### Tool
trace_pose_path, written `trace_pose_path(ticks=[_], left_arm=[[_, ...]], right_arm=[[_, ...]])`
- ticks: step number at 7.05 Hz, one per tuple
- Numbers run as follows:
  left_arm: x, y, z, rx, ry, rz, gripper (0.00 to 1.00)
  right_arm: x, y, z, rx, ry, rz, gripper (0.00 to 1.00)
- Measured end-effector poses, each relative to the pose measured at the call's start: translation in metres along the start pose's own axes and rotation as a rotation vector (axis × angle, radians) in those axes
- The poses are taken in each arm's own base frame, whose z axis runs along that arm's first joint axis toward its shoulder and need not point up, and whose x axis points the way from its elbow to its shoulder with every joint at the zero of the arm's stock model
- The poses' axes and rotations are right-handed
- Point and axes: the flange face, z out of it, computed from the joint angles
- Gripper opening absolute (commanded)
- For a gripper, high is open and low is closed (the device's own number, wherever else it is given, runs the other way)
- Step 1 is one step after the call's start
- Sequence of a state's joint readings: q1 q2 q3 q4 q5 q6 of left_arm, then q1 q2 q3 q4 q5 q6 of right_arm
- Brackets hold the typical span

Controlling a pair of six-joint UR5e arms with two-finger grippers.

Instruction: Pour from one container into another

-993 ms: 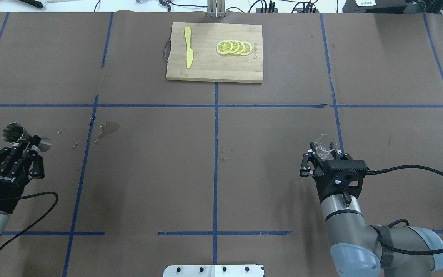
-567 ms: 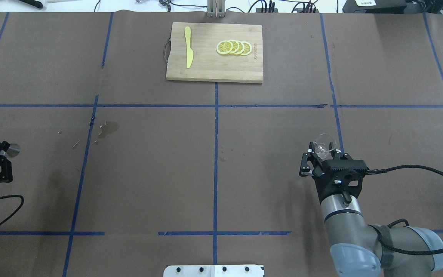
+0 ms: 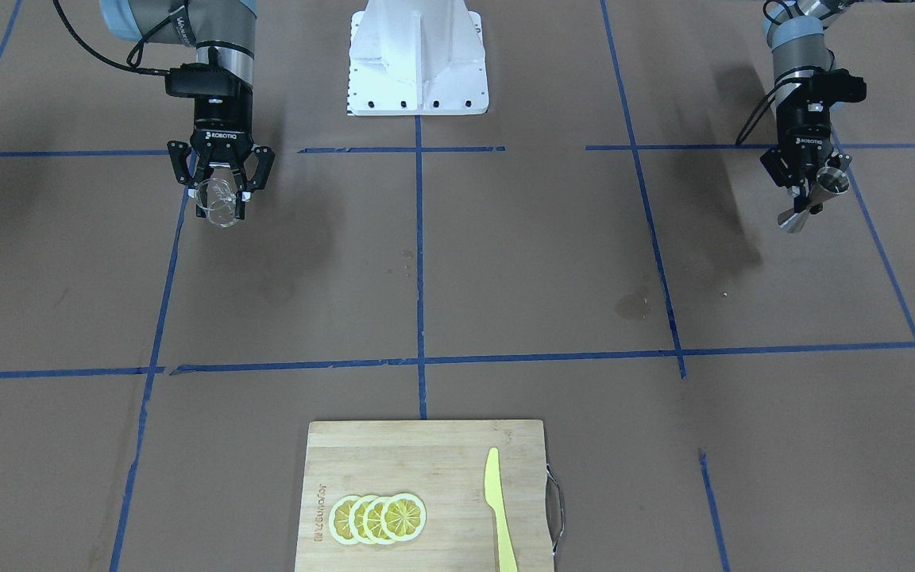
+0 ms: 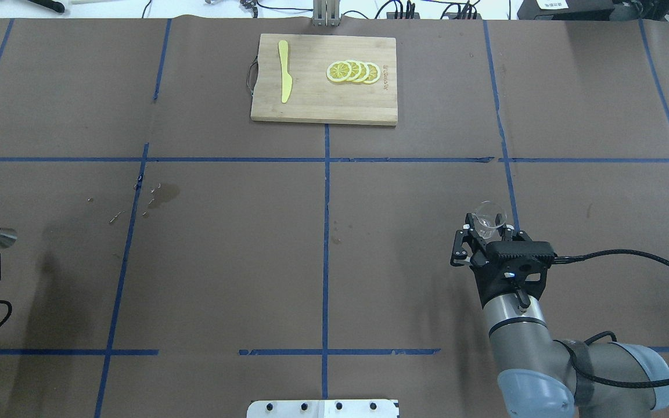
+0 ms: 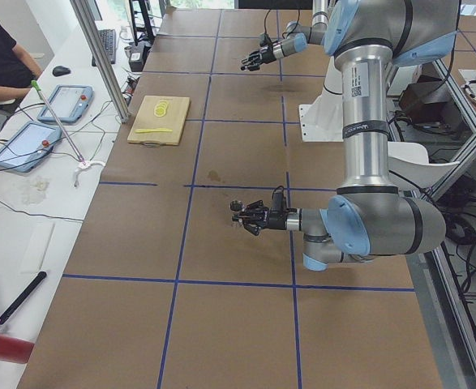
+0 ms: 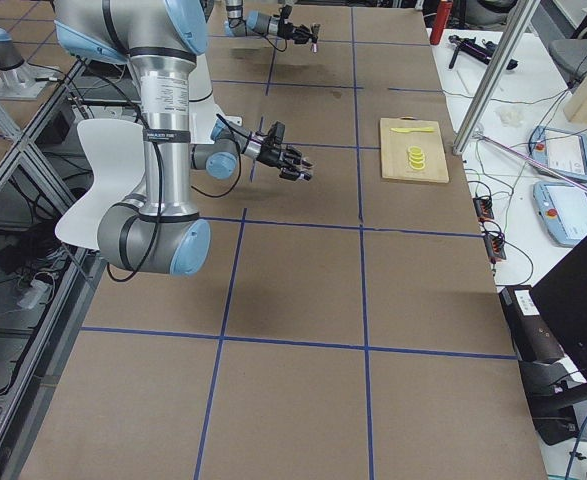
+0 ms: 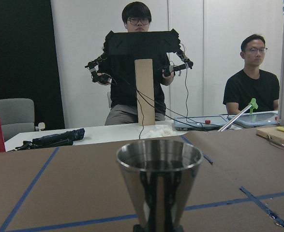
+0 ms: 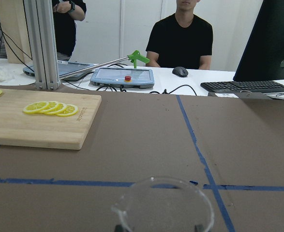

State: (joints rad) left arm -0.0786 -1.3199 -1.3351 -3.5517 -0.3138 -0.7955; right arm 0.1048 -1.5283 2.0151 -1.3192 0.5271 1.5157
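The left end effector [image 3: 809,199] is clamped on the narrow waist of the jigger [image 3: 829,181], its fingers closed against the metal from both sides. The jigger hangs clear of the bench [image 3: 505,262] at the robot's far left; it sits slanted in the front view, while the left wrist view looks straight at its open upper cone. Whether it holds any liquid cannot be told. In the overhead view only one end of the jigger and part of this end effector show at the frame's edge. The right end effector [image 3: 221,203] is clamped on the cup [image 3: 219,216], one finger on each side of the glass wall, and it too is held off the bench, on the robot's right. The cup's rim fills the bottom of the right wrist view; its contents cannot be made out. The two vessels are well apart, with the bench's middle between them. A dark stain [image 4: 166,194] marks the brown paper nearer the left side. At the far middle lies a board [image 4: 311,98] carrying overlapping lemon slices [image 4: 353,72] and a yellow knife [image 4: 284,71], apart from each other.
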Motion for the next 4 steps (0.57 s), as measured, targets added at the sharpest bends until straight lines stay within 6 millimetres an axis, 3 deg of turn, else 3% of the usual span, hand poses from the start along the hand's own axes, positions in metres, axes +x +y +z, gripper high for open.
trace_pose_path(ticks=[4], left_arm=[[0.0077, 0.0096, -0.0060, -0.039, 0.030, 0.008, 0.00]], right_arm=[[-0.0025, 0.0032, -0.0044, 0.002, -0.008, -0.003, 0.00]])
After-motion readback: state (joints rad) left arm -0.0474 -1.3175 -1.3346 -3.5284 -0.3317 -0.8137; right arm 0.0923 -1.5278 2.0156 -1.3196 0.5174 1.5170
